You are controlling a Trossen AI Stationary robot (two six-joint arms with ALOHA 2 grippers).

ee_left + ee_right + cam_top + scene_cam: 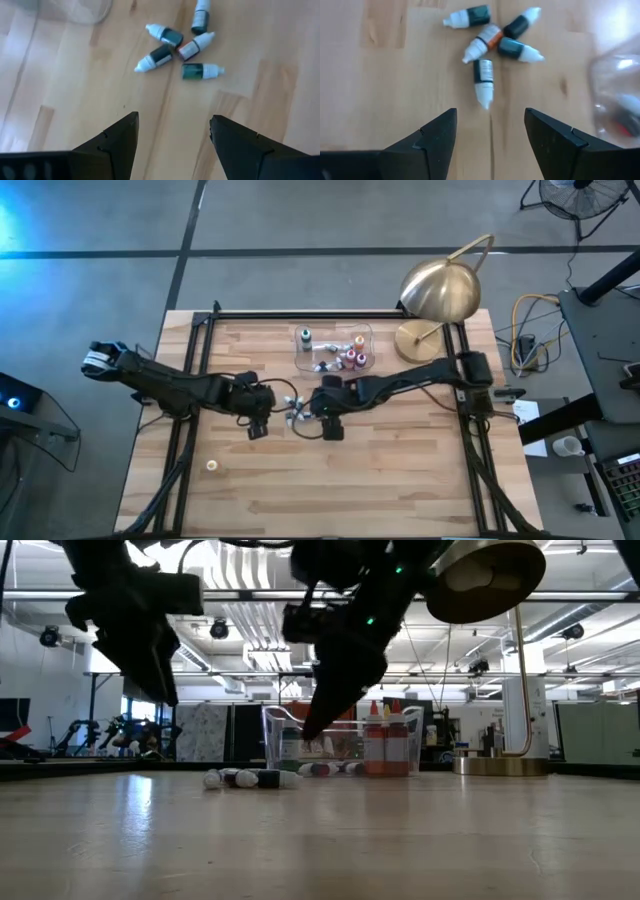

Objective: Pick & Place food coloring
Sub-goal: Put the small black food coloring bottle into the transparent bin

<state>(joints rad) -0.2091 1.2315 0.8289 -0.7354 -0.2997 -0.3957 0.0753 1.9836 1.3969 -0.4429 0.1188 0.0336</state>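
Five food coloring bottles lie loose in one cluster on the desk, all on their sides with white caps: four dark-bodied and one with an orange-red band. One clear plastic tub holds more bottles; three red ones stand upright inside it, one dark one stands near its far end, and a few more lie flat, too small to count. One brass lamp and one small pale object complete the tally. Two arms, each with one end effector.

I see a light wooden surface. Five loose food coloring bottles lie at frame center; above them a clear tub, a brass lamp base upper right, a small pale object lower left.
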